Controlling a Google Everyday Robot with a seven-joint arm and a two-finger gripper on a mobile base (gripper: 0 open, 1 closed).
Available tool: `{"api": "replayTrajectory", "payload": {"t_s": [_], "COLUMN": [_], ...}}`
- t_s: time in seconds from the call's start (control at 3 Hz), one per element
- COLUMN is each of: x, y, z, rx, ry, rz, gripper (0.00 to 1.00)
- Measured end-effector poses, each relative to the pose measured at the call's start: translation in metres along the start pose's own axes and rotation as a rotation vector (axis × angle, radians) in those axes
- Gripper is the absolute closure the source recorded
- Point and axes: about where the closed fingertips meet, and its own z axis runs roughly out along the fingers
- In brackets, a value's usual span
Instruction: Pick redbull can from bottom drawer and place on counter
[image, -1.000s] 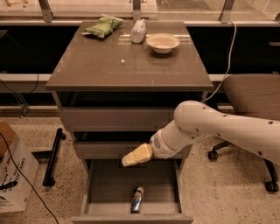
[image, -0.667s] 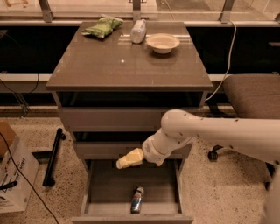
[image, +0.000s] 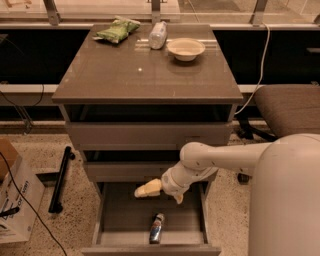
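The redbull can (image: 156, 228) lies on the grey floor of the open bottom drawer (image: 120, 215), near its front edge. My gripper (image: 159, 196) hangs just above the drawer's back half, above and a little behind the can. Its cream fingers (image: 147, 190) are spread apart and hold nothing. My arm reaches in from the lower right. The counter (image: 145, 75) is the glossy top of the cabinet, above the two closed upper drawers.
On the counter's far edge lie a green snack bag (image: 117, 30), a clear plastic bottle (image: 158, 35) and a cream bowl (image: 185, 48). A chair (image: 292, 107) stands right of the cabinet. A cardboard box (image: 12, 200) and a black bar (image: 60, 177) are on the floor at left.
My arm has swung left and lower, bringing the gripper from in front of the middle drawer down over the bottom drawer. The can has not moved.
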Motion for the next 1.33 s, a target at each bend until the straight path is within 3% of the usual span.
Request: {"api": "replayTrajectory", "payload": {"t_s": [0.33,1.0,1.33], "x": [-0.009,-0.008,-0.021], "y": [-0.028,-0.034,-0.071], "z": [0.038,0.060,0.099], "rx": [-0.046,-0.054,-0.073], "ry": [0.019,0.037,0.036], "rz": [0.070,0.120,0.268], "gripper": [0.00,0.00,0.00]}}
